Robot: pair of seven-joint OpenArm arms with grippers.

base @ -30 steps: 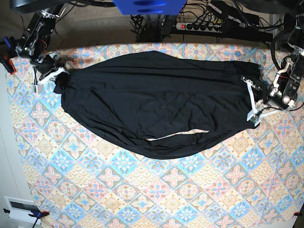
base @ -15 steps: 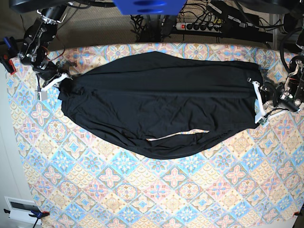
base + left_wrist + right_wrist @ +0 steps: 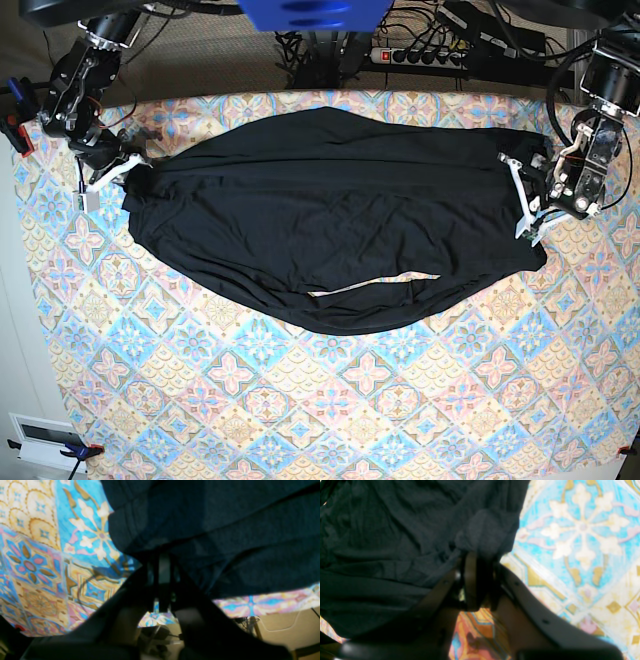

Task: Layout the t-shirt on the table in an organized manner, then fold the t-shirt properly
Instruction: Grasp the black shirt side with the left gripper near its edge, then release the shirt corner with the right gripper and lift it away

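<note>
The t-shirt point(image 3: 330, 220) is stretched wide across the far half of the table point(image 3: 300, 400), a bunched, lens-shaped black span with a pale hem peeking along its near edge. The left gripper point(image 3: 527, 200), clenched on one end, has just pulled back inward, easing the tension. The right gripper point(image 3: 118, 168) grips the other end, so spreading isn't finished.

The left gripper point(image 3: 162, 562) pinches the t-shirt's point(image 3: 225, 530) edge, jaws closed on the fabric; the black cloth fills the upper right. Patterned table point(image 3: 37, 555) shows at left; its edge runs lower right.
</note>
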